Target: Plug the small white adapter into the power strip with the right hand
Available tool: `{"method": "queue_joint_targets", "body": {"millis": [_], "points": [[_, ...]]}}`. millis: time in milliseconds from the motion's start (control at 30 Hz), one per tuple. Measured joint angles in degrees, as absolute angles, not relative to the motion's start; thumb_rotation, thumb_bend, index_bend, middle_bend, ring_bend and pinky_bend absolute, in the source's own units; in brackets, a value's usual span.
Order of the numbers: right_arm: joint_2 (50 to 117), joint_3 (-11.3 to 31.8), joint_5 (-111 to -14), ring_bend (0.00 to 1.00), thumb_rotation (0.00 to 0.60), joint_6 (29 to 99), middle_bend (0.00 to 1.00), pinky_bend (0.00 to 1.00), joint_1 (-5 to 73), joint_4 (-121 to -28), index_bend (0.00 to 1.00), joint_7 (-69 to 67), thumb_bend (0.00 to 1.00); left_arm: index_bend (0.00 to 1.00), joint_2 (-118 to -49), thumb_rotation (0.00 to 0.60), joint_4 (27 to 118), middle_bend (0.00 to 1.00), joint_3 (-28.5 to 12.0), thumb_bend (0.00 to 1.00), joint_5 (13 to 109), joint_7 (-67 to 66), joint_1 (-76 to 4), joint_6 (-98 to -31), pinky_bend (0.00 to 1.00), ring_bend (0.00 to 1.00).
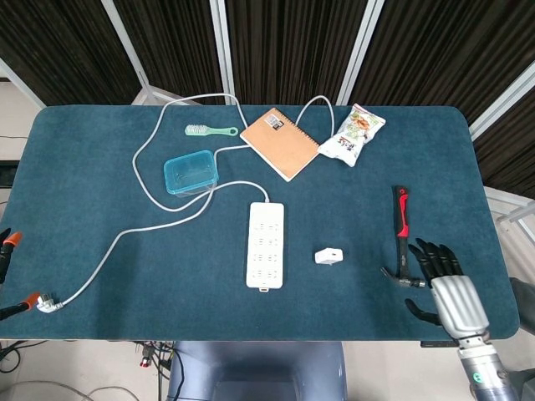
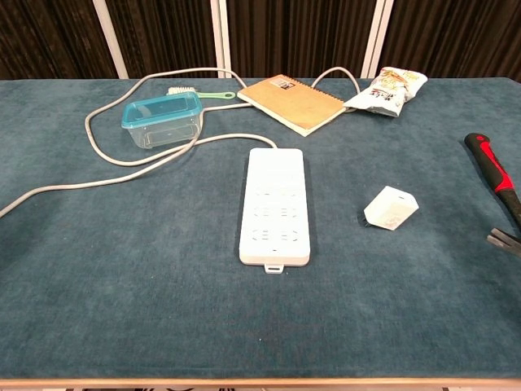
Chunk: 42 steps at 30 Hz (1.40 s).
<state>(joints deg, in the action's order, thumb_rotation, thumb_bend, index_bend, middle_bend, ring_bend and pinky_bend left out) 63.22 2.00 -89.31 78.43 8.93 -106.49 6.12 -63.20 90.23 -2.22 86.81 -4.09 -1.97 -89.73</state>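
The small white adapter (image 1: 328, 256) (image 2: 391, 207) lies on the blue table cloth, a short way right of the white power strip (image 1: 265, 245) (image 2: 275, 204). My right hand (image 1: 443, 288) is at the table's front right corner in the head view, fingers spread and holding nothing, well right of the adapter and just beside the hammer's head. The chest view does not show it. At the far left edge of the head view only two dark tips with orange bands show, wide apart; the left hand stands open.
A red-and-black hammer (image 1: 402, 236) (image 2: 495, 189) lies between the adapter and my right hand. At the back are a teal-lidded box (image 1: 190, 172), a green brush (image 1: 210, 130), a brown notebook (image 1: 279, 142) and a snack bag (image 1: 353, 134). The strip's grey cable (image 1: 146, 213) loops left to its plug (image 1: 46, 304).
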Motion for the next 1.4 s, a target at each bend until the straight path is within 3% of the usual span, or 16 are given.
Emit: {"method": "queue_joint_targets", "body": {"millis": [367,733,1067,1400], "points": [[68.1,8.3,-71.8,0.02,0.600,68.4,0.17,0.00,17.9,-116.4,0.16,19.7,0.33,0.00,-63.3,0.600,90.1,0.00,-2.3,0.00,86.7,-3.9,-2.1,-89.4,0.00,0.00],[82.7,13.1,-51.2,0.03,0.600,66.1,0.25,0.00,28.2,-111.9,0.24,30.3,0.33,0.00,-63.3,0.600,90.3,0.00,-2.4,0.00,86.0,-4.0,-2.7,-87.8,0.00,0.00],[88.0,14.7,-46.2,0.05,0.600,66.5,0.31,0.00,32.0,-105.8,0.33,32.0,0.38,0.00,-62.9,0.600,90.6,0.00,-2.3,0.00,85.6,-3.0,-3.0,-86.8,0.00,0.00],[89.8,14.5,-42.2,0.05,0.600,66.6,0.32,0.00,33.7,-101.2,0.33,31.6,0.38,0.00,-62.4,0.600,91.0,0.00,-2.1,0.00,85.5,-2.4,-3.2,-86.2,0.00,0.00]]}}
